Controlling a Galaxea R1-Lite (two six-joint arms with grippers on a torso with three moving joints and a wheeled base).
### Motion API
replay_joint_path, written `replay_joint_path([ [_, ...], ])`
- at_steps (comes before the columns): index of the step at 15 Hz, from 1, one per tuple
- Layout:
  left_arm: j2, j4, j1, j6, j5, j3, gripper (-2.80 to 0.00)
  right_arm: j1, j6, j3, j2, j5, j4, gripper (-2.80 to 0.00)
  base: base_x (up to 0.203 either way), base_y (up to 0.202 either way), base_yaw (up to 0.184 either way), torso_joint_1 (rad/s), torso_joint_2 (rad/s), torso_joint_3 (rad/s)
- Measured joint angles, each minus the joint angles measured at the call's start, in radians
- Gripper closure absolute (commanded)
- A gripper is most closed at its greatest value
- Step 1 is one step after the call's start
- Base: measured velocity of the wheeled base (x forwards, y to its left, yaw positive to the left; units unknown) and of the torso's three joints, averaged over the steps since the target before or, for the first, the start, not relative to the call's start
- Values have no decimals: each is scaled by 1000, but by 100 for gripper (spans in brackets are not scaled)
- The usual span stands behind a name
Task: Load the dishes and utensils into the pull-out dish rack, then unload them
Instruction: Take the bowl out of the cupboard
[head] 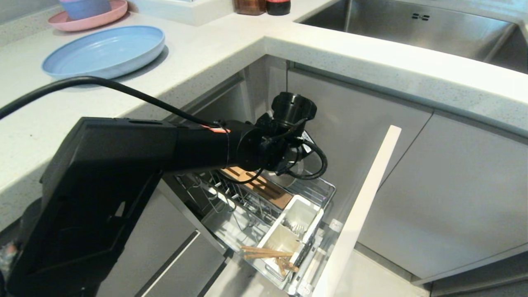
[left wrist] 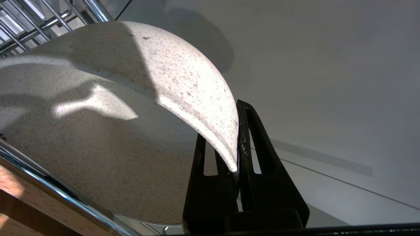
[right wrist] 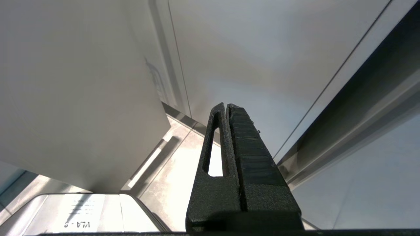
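The off-white speckled bowl stands on edge in the pull-out dish rack, against its chrome wires. My left gripper is shut on the bowl's rim, one finger inside and one outside. In the head view my left arm reaches down over the rack and hides the gripper and most of the bowl. The light-blue plate lies flat on the counter at the back left. Chopsticks lie across the near white cup, and metal cutlery stands in the other cup. My right gripper is shut, parked low by the cabinet fronts.
The rack's pale front panel stands pulled out to the right of the basket. A bamboo strip runs along the rack. A pink plate with a blue bowl sits behind the blue plate. The steel sink is at the back right.
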Motion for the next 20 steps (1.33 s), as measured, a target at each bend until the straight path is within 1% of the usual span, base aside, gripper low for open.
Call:
replay_joint_path([
  [6, -47, 3, -15, -7, 3, 8, 0, 0, 0, 0, 0, 0, 0, 0, 0, 0, 0, 0, 0, 0],
  [11, -166, 9, -47, -15, 8, 45, 0, 0, 0, 0, 0, 0, 0, 0, 0, 0, 0, 0, 0, 0],
  [14, -248, 22, -88, -14, 15, 80, 0, 0, 0, 0, 0, 0, 0, 0, 0, 0, 0, 0, 0, 0],
  [16, -305, 94, -133, -7, 27, 94, 0, 0, 0, 0, 0, 0, 0, 0, 0, 0, 0, 0, 0, 0],
  [18, -373, 235, -206, 2, 62, 73, 0, 0, 0, 0, 0, 0, 0, 0, 0, 0, 0, 0, 0, 0],
  [20, -445, 348, -269, 12, 102, 33, 0, 0, 0, 0, 0, 0, 0, 0, 0, 0, 0, 0, 0, 0],
])
